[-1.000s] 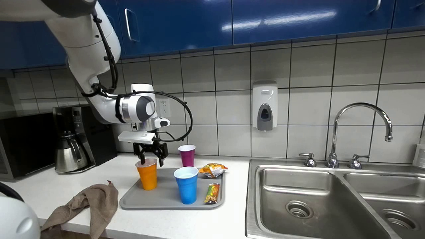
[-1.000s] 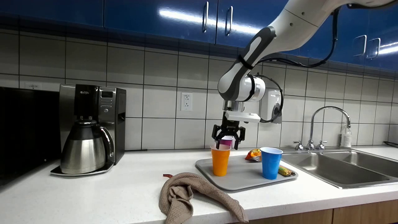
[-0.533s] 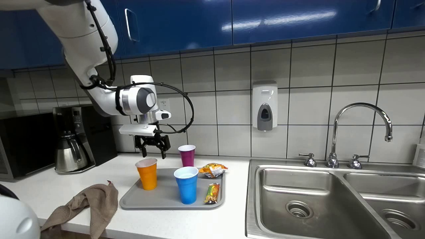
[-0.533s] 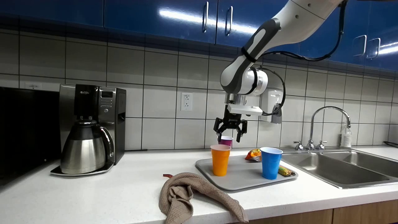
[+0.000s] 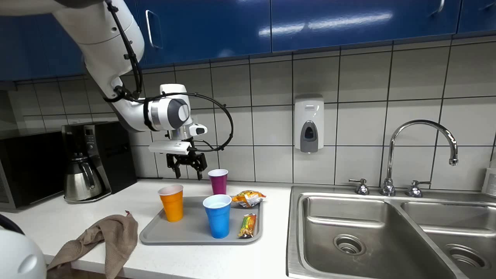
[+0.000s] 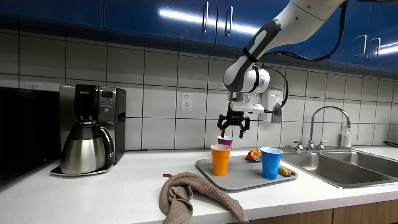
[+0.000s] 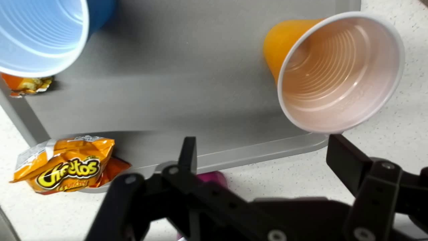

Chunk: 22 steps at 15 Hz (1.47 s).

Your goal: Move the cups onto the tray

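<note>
Between wall & tray, purple cup (only one off tray) is seen upright on surface, below & wallward of tool, spread w/ nothing held, so reach-back + descent are prob. req'd b4 grasp.

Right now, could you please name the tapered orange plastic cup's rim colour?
The orange cup has a white rim, clearest in the wrist view.
</note>
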Tool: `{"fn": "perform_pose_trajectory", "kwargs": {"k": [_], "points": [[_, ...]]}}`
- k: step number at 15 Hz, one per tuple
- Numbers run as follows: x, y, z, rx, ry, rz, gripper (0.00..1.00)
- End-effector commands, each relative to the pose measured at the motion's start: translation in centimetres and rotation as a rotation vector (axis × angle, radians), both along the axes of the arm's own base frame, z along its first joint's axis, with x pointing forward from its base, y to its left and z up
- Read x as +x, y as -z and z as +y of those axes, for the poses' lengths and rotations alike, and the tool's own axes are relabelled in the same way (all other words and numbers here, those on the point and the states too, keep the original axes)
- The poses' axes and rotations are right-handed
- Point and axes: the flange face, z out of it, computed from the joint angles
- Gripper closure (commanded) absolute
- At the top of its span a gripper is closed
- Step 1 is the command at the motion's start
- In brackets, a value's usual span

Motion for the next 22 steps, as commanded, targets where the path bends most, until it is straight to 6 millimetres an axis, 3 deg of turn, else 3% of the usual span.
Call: {"fn": "perform_pose_trajectory", "kwargs": {"k": [1,9,22], "points": [[2.2,-0.1,-1.0,-0.024,0.046,-0.013,0.00],[5.7,2.2,-2.6,-0.044,0.188,-0.054,0.00],[11.3,2.9,-5.9,-0.019,0.480,-0.139,0.00]]}}
